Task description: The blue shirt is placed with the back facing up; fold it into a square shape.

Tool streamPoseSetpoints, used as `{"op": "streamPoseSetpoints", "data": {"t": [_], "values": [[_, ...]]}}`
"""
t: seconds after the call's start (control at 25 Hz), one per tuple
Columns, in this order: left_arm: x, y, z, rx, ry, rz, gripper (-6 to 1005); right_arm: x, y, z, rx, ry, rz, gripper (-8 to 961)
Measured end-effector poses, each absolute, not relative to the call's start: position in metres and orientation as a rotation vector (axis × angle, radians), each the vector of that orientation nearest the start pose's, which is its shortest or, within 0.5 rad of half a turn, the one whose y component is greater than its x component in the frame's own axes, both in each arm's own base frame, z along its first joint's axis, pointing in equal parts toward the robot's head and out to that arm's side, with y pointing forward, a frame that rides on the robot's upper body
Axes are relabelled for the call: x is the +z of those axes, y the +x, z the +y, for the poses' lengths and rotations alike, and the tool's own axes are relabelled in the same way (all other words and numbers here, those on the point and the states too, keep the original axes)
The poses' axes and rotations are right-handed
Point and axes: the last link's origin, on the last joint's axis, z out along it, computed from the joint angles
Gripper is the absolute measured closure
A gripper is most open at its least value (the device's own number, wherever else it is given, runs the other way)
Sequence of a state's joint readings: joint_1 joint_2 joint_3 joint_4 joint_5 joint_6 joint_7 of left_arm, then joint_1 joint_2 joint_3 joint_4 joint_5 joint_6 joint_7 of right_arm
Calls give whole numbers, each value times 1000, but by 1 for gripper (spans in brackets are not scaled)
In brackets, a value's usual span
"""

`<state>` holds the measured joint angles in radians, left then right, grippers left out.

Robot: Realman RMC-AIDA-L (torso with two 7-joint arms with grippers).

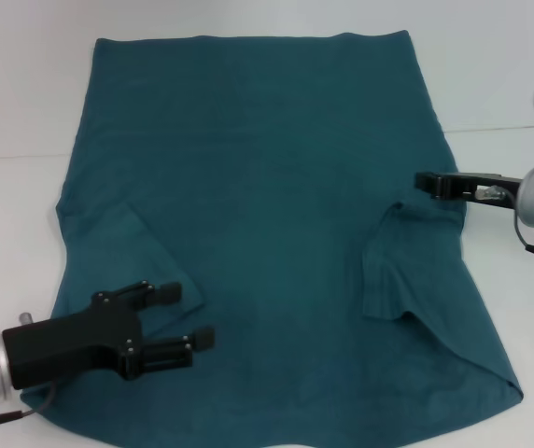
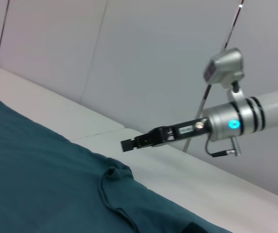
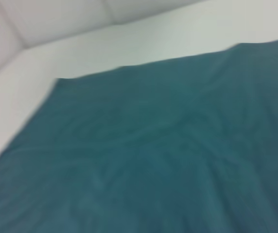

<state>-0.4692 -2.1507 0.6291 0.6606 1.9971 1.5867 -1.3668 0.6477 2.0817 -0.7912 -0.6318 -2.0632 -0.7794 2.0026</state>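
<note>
Fabric of the blue shirt (image 1: 267,187) spreads across most of the head view, back side up on a white bench (image 1: 15,103), its straight hem toward the top of the frame and its shoulders toward the bottom. Both short sleeves already lie turned inward over the body: one forms a flap at the lower left, the other a rumpled fold at centre right, which the left wrist view shows as a raised ridge (image 2: 112,187). No white lettering shows.

The left end effector (image 1: 185,317) hovers at the lower left with its black fingers spread apart, holding nothing, its tips just over the edge of the folded left sleeve. The right end effector (image 1: 428,183) reaches in from the right edge of the frame, its tip at the shirt's right border just above the folded sleeve; whether it is gripping cloth cannot be told.

Judged from this layout, only the sleeve tuck-in is done. The long body is unfolded, so the side and lengthwise folds needed for a square remain ahead.
</note>
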Motion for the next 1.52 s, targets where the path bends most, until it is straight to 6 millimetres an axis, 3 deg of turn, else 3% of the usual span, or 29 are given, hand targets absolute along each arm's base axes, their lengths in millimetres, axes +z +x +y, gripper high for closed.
{"op": "streamPoseSetpoints", "data": {"t": [0.2,0.56,0.92,1.16,1.52], "values": [[-16,-268,306,-835,-2648,-791,92,25,285,407,572,-2119,1187,890],[-2,-290,307,-799,-2489,-1047,92,42,286,382,707,-2261,1164,554],[31,-323,291,-750,-2277,-1344,94,45,289,380,699,-2252,1171,253],[41,-343,277,-643,-2206,-1510,93,44,286,380,699,-2276,1155,11],[51,-366,260,-508,-2118,-1625,93,43,285,380,685,-2293,1153,8]]}}
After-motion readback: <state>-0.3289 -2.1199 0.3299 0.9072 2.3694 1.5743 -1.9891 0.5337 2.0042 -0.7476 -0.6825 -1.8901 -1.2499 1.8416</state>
